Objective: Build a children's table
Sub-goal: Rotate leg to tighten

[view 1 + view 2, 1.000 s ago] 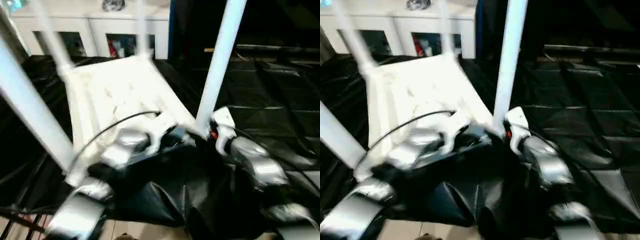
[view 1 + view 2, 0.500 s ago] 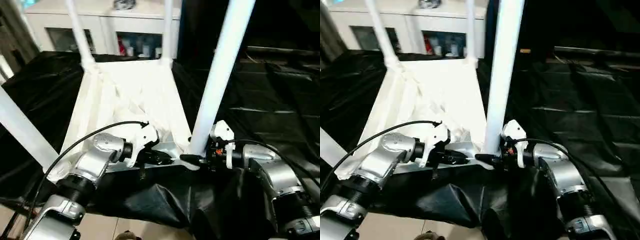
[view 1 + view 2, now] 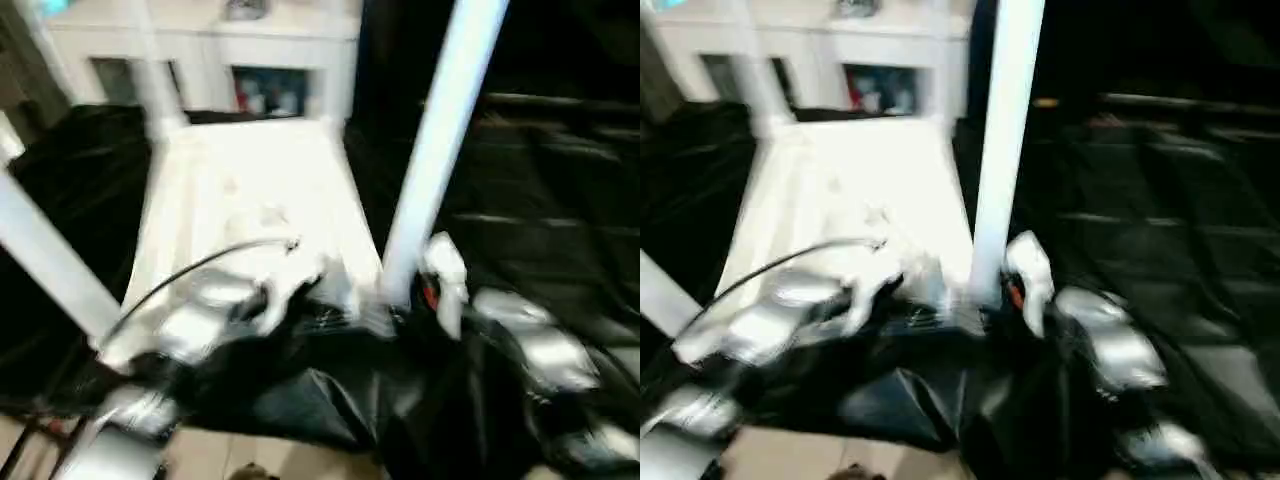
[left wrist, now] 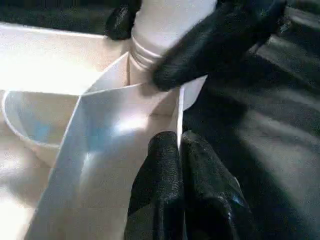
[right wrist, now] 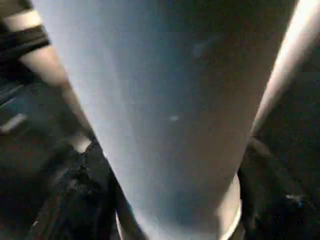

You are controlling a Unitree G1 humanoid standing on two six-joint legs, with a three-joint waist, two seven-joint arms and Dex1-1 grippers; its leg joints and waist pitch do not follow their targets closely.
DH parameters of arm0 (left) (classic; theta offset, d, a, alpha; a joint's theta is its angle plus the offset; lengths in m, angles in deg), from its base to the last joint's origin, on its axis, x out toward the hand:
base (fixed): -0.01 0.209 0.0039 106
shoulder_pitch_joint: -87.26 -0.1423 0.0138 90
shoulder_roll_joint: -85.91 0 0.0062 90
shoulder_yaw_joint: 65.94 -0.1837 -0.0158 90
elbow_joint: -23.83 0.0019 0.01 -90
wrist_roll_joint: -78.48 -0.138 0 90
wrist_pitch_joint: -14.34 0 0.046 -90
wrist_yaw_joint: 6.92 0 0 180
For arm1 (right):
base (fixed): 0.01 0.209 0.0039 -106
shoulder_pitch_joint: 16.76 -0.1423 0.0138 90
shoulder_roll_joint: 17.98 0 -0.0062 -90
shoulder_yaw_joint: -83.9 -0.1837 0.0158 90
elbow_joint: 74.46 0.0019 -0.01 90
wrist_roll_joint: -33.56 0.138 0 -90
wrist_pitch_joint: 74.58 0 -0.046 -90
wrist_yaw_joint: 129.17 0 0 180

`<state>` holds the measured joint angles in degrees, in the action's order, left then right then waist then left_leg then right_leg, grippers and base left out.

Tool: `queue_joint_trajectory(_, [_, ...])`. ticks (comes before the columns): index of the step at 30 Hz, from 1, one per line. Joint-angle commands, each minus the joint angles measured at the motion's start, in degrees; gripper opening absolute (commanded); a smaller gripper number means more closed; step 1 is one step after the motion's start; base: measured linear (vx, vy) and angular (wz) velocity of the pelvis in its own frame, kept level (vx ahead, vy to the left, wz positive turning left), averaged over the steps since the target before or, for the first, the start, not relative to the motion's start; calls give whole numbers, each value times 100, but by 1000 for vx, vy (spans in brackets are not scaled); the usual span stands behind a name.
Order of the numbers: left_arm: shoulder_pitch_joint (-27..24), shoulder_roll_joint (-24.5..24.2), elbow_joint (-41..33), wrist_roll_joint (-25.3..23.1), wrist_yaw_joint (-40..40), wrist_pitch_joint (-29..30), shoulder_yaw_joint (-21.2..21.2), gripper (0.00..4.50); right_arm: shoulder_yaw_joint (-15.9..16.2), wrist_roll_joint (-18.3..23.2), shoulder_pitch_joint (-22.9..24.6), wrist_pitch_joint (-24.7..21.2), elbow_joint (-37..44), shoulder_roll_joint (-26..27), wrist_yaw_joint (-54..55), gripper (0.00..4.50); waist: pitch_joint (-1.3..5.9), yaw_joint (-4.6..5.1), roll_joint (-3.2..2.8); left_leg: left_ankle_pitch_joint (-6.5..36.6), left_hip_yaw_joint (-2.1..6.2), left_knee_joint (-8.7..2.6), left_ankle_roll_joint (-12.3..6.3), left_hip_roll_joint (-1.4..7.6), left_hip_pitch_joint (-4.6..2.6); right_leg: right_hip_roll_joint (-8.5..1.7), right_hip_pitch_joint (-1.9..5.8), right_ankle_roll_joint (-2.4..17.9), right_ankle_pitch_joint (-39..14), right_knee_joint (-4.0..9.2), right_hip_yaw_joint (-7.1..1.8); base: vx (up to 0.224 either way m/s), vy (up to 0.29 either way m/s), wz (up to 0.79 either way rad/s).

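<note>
Four white legs stand up from the overturned tabletop (image 3: pixel 250 190) on the black desk (image 3: pixel 540 200). Your left hand (image 4: pixel 180 165) is pinched shut on the tabletop's thin near rim. Your right hand (image 3: pixel 405 315) straddles the leg (image 3: pixel 430 150) at 1 o'clock, near its socket; whether it grips, I cannot tell. Plastic looks light, stiff, slippery: hold low.

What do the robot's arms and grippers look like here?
Both forearms are shiny silver cylinders ending in white wrist housings. A thin black cable arcs over the left one. The right wrist carries a small red mark. The left gripper has glossy black, rounded fingers.
</note>
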<state>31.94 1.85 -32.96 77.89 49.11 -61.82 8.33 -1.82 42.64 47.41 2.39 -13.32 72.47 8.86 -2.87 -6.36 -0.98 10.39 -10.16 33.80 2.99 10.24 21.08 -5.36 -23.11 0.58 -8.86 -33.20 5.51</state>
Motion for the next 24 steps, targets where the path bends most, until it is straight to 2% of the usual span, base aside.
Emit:
queue_joint_trajectory(1, [246, 382, 128, 73, -350, -111, -30, 0, -79, -220, -106, -91, -447, 209, 891, 271, 365, 8, 97, 1454, 118, -456, -6, 279, -63, -429, 278, 856, -2355, 445, -277, 0, 0, 0])
queue_joint_trajectory(2, [404, 572, 369, 47, -715, -95, 44, 0, -198, -189, -190, -137, -604, 360, 1279, 270, 381, 12, 80, 1384, 117, -444, -66, 270, -63, -433, 290, 867, -2221, 435, -280, 0, 0, 0])
queue_joint_trajectory(3, [449, 624, 434, 42, -808, -96, 61, 0, -220, -187, -212, -144, -638, 401, 1377, 270, 375, 38, 93, 1333, 94, -438, -102, 257, -55, -409, 271, 881, -2140, 447, -288, 0, 0, 0])
queue_joint_trajectory(4, [572, 767, 611, 29, -1065, -99, 111, 0, -278, -184, -270, -158, -728, 513, 1646, 270, 379, 42, 78, 1301, 92, -432, -105, 255, -58, -406, 264, 917, -2046, 431, -292, 0, 0, 0])
queue_joint_trajectory(5, [856, 1078, 1010, 20, -1686, -106, 250, 0, -329, -276, -414, -126, -932, 736, 2254, 270, 391, 41, 42, 1208, 93, -424, -108, 248, -57, -393, 276, 990, -1852, 403, -286, 0, 0, 0])
queue_joint_trajectory(6, [933, 1156, 1125, 9, -1835, -127, 296, 0, -336, -331, -463, -102, -1007, 797, 2414, 270, 397, 28, 69, 1183, 88, -420, -97, 257, -81, -398, 277, 1036, -1743, 414, -284, 0, 0, 0])
queue_joint_trajectory(9, [1086, 1287, 1368, -109, -1928, -295, 264, 0, -243, -486, -586, 72, -1209, 963, 2525, 270, 427, -15, 67, 926, 77, -392, -257, 240, -37, -399, 309, 1106, -1324, 357, -285, 0, 0, 0])
queue_joint_trajectory(10, [1129, 1326, 1431, -136, -1904, -351, 243, 0, -177, -544, -610, 152, -1241, 1019, 2485, 270, 428, -24, 66, 838, 77, -389, -327, 239, -28, -398, 327, 1149, -1166, 339, -280, 0, 0, 0])
queue_joint_trajectory(12, [1149, 1351, 1452, -139, -1749, -430, 212, 0, -188, -436, -621, 195, -1229, 1121, 2274, 340, 424, -28, 79, 825, 71, -386, -409, 243, -31, -400, 335, 1187, -1120, 340, -276, 0, 0, 0])
queue_joint_trajectory(13, [1147, 1345, 1451, -132, -1678, -463, 195, 0, -217, -369, -618, 187, -1212, 1149, 2209, 340, 419, -31, 72, 845, 74, -392, -429, 251, -30, -406, 336, 1195, -1159, 342, -277, 0, 0, 0])
queue_joint_trajectory(15, [1120, 1289, 1465, -115, -1503, -558, 155, 0, -183, -356, -622, 240, -1207, 1131, 2132, 357, 408, -27, 59, 968, 85, -406, -420, 263, -31, -409, 335, 1167, -1387, 365, -269, 0, 0, 0])
queue_joint_trajectory(16, [1109, 1251, 1506, -103, -1414, -640, 144, 0, -121, -420, -634, 328, -1235, 1097, 2129, 357, 406, -24, 72, 1011, 82, -410, -406, 266, -41, -407, 327, 1147, -1453, 378, -268, 0, 0, 0])
queue_joint_trajectory(17, [1073, 1197, 1494, -91, -1305, -682, 128, 0, -79, -462, -633, 398, -1232, 1052, 2065, 384, 404, -22, 58, 1086, 89, -419, -347, 265, -41, -410, 326, 1113, -1565, 378, -268, 0, 0, 0])
queue_joint_trajectory(20, [928, 1047, 1326, -37, -929, -785, 74, 0, -3, -452, -581, 515, -1109, 910, 1638, 386, 402, -12, 64, 1138, 89, -423, -340, 266, -37, -418, 332, 1104, -1562, 381, -274, 0, 0, 0])
queue_joint_trajectory(24, [659, 805, 925, 152, -195, -937, 33, 0, 329, -429, -347, 601, -616, 577, 594, 386, 406, 3, 70, 1055, 92, -415, -451, 275, -12, -413, 359, 1161, -1332, 346, -275, 0, 0, 0])
